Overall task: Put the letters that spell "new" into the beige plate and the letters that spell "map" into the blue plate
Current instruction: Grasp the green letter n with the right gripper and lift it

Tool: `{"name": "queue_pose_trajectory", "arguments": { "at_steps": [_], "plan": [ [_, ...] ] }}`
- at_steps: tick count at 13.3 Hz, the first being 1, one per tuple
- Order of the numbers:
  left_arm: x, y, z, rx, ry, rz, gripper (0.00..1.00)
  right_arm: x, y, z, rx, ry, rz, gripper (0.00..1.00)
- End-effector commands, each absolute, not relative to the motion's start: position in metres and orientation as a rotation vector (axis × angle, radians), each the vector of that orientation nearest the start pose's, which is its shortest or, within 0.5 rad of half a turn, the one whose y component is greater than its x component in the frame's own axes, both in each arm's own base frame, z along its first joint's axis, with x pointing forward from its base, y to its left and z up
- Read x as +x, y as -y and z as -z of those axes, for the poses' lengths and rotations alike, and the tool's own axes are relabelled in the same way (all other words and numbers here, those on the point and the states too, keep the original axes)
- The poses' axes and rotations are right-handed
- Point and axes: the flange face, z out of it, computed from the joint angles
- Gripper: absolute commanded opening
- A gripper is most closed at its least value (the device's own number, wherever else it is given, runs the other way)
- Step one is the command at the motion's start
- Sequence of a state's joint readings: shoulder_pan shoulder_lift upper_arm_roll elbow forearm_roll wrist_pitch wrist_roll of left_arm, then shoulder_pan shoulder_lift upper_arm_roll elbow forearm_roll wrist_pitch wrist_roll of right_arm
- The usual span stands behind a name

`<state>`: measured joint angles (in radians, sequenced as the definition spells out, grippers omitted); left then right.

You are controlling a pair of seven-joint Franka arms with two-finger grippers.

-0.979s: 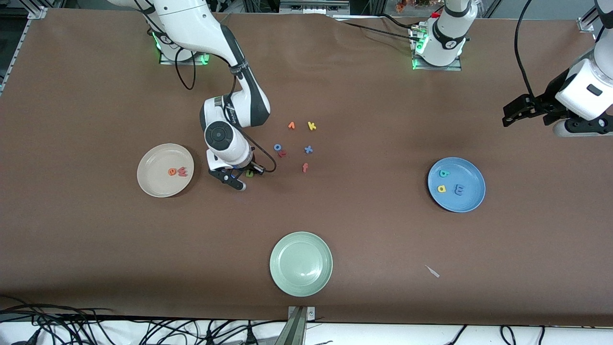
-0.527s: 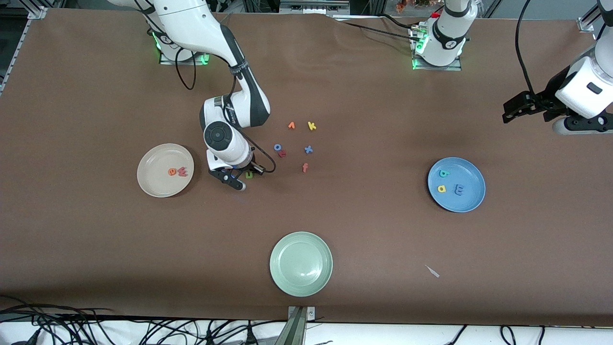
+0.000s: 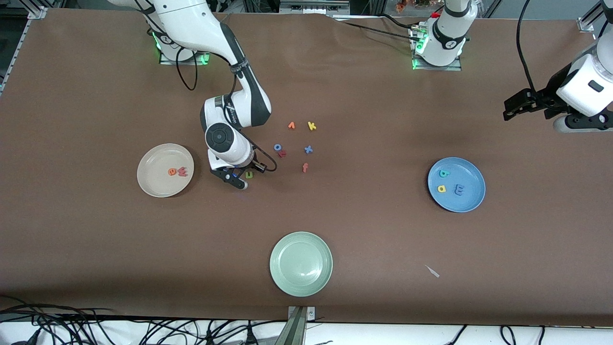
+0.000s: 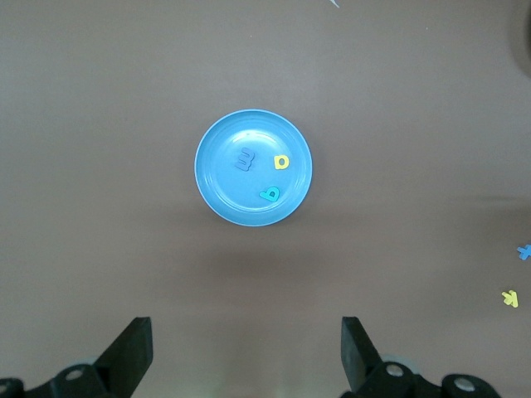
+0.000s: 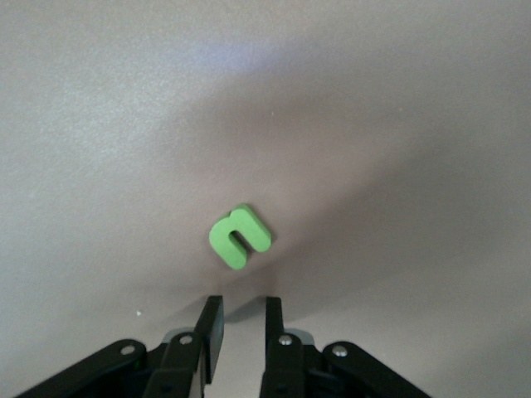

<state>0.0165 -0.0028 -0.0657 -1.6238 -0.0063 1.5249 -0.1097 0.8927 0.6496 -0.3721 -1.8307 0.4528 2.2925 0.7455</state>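
Note:
The green "n" [image 3: 248,175] [image 5: 240,238] lies flat on the table beside the beige plate [image 3: 148,163], toward the loose letters. My right gripper [image 3: 238,182] [image 5: 245,303] hovers just next to it, partly open, with nothing between its fingers. The beige plate holds the orange "e" [image 3: 172,171] and the pink "w" [image 3: 182,171]. The blue plate [image 3: 467,201] [image 4: 241,195] holds the blue "m" [image 3: 459,189] [image 4: 246,159], yellow "a" [image 3: 441,189] [image 4: 282,162] and teal "p" [image 3: 443,173] [image 4: 270,194]. My left gripper [image 3: 515,108] [image 4: 246,332] waits open, high above the left arm's end of the table.
Loose letters lie mid-table: an orange "v" [image 3: 291,125], a yellow "k" [image 3: 312,126], a blue "o" [image 3: 277,147], a blue "x" [image 3: 308,149] and an orange-red "f" [image 3: 304,167]. A pale green plate [image 3: 300,263] sits near the front edge, and a small white scrap [image 3: 432,271] lies nearby.
The right gripper has shifted only slightly beside the green "n", which has stayed on the table. The left arm's hand has drifted a little upward in the front view.

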Motion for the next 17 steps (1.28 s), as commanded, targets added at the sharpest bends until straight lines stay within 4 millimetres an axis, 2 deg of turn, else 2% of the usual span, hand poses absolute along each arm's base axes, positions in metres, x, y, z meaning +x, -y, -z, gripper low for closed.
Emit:
{"name": "queue_pose_trajectory", "arguments": {
  "at_steps": [1, 2, 6, 9, 12, 15, 17],
  "plan": [
    [0.548, 0.028, -0.604, -3.157, 0.067, -0.162, 1.00, 0.542, -0.329, -0.195, -3.039, -0.652, -0.261, 0.60],
    [0.548, 0.028, -0.603, -3.157, 0.064, -0.165, 1.00, 0.546, -0.323, -0.196, -3.050, -0.590, -0.251, 0.67],
    [0.547, 0.027, -0.605, -3.155, 0.069, -0.174, 1.00, 0.555, -0.308, -0.196, -3.069, -0.439, -0.231, 0.71],
    [0.545, 0.025, -0.602, -3.152, 0.076, -0.206, 1.00, 0.562, -0.314, -0.198, -3.067, -0.398, -0.192, 0.71],
    [0.545, 0.024, -0.602, -3.152, 0.078, -0.208, 1.00, 0.566, -0.321, -0.190, -3.079, -0.377, -0.178, 0.71],
    [0.544, 0.026, -0.604, -3.152, 0.071, -0.206, 1.00, 0.567, -0.320, -0.188, -3.085, -0.250, -0.177, 0.71],
    [0.544, 0.026, -0.604, -3.152, 0.071, -0.208, 1.00, 0.567, -0.320, -0.184, -3.089, -0.241, -0.182, 0.70]
  ]
}}
